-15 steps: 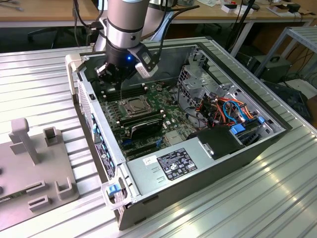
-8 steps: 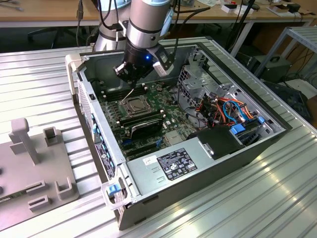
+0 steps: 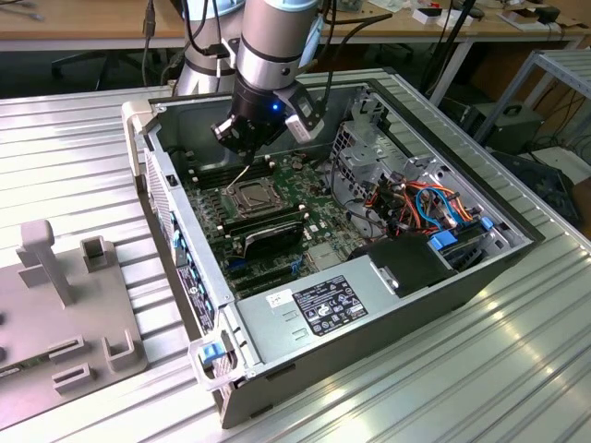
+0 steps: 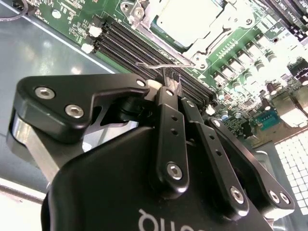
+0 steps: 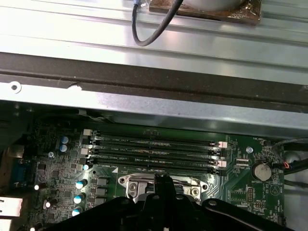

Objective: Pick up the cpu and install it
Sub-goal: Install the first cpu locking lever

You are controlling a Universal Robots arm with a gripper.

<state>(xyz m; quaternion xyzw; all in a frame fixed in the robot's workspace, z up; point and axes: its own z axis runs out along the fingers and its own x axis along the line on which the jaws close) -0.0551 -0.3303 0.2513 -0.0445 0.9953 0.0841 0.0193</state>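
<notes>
Overall: an open case (image 3: 369, 305) lies on a ribbed metal table (image 3: 517, 369), with the arm (image 3: 277, 46) reaching down into it.
Cpu (image 4: 190, 19): pale silver-grey square top, flat, seated in the socket (image 4: 211, 43) on the motherboard (image 4: 250, 62) under the metal load frame.
Lever (image 4: 154, 66): a thin wire arm slants up from the socket's corner, ending just at the fingertips.
Gripper (image 4: 166, 82): black linkage fingers (image 4: 168, 125) drawn narrow, tips together beside the lever; whether they pinch it cannot be told.
Exterior view: gripper (image 3: 247, 152) hangs just above the socket (image 3: 251, 196); a thin rod slants down from it to the socket. Orange and blue cables (image 3: 434, 208) sit toward the exterior view's right, a grey fixture (image 3: 55, 314) on the table to its left.
First wrist view: four memory slots (image 5: 154, 151) lie just beside the socket frame (image 5: 139, 185), with a coin battery (image 5: 262, 170) near their end.
Second wrist view: cpu top surface, which the gripper hides in the first wrist view.
</notes>
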